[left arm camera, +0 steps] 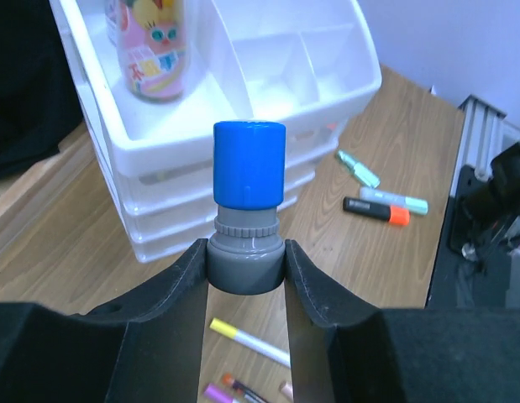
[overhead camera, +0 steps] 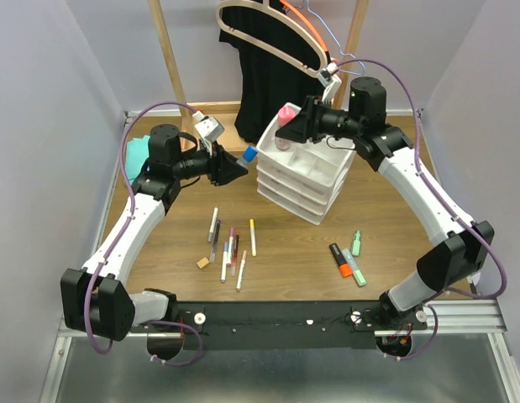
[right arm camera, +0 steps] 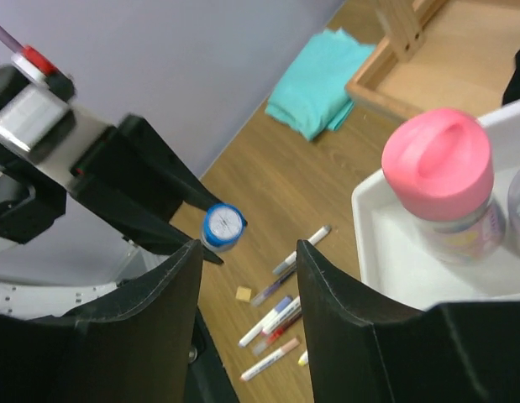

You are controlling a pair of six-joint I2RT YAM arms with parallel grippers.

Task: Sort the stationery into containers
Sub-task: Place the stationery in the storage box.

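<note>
The left gripper (left arm camera: 246, 252) is clenched on the grey body of the small blue-capped tube (left arm camera: 249, 164), held above the wooden tabletop (overhead camera: 293, 243), near the white plastic three-drawer organiser (overhead camera: 303, 191); the right gripper (right arm camera: 247, 248) hangs released and empty beside the pink-capped clear bottle (right arm camera: 440, 180), which stands in a corner compartment of the organiser's tray; slim pens (overhead camera: 230, 248) lie toward the tabletop's near edge.
</note>
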